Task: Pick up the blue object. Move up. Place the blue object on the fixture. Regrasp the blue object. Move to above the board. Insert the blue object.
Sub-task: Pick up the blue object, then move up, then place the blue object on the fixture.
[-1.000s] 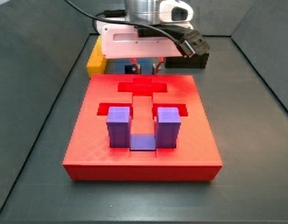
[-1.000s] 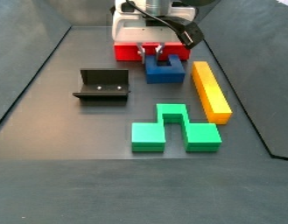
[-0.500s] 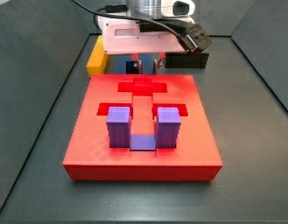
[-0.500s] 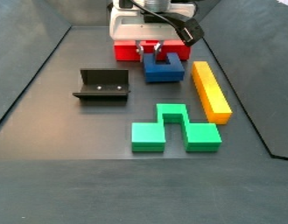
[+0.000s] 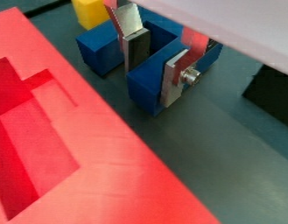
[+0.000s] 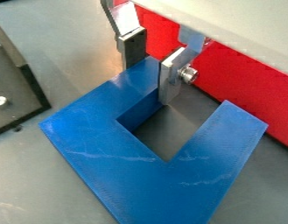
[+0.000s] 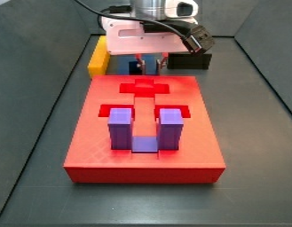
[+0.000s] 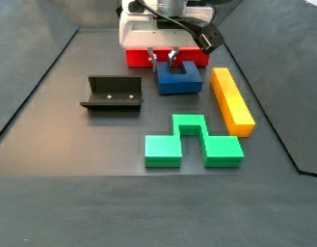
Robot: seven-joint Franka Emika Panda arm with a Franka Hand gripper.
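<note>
Shifted a touch sideways since half a second back, otherwise little change. Blue object (image 8: 180, 76) lying flat on the counter (image 8: 135, 183), tucked just beside the board (image 8: 138, 57), between it and the long yellow bar (image 8: 231, 99). Gripper (image 6: 154, 66) right down on it, fingers (image 6: 174, 72) straddling one arm of the U, one plate outside, one in the notch. Plates look close against the blue wall in both wrist views, yet whether actually pinching cannot be told from here; no lift visible, block apparently resting on the counter. In a side view, gripper (image 7: 152, 64) low behind the board's far edge, purple block (image 7: 139, 127) standing in a slot on the red top, cross-shaped cutout bare. Fixture (image 8: 113, 95) waiting off to one side, well apart from the block, trough empty; green block (image 8: 191, 141) nearer the front, out of the way. Still the pick-up step, by the look of it. To do it well: squeeze squarely on that arm, pads flat against both faces, then straight up, no sideways drag, with the board edge and the yellow bar so near on either flank.
</note>
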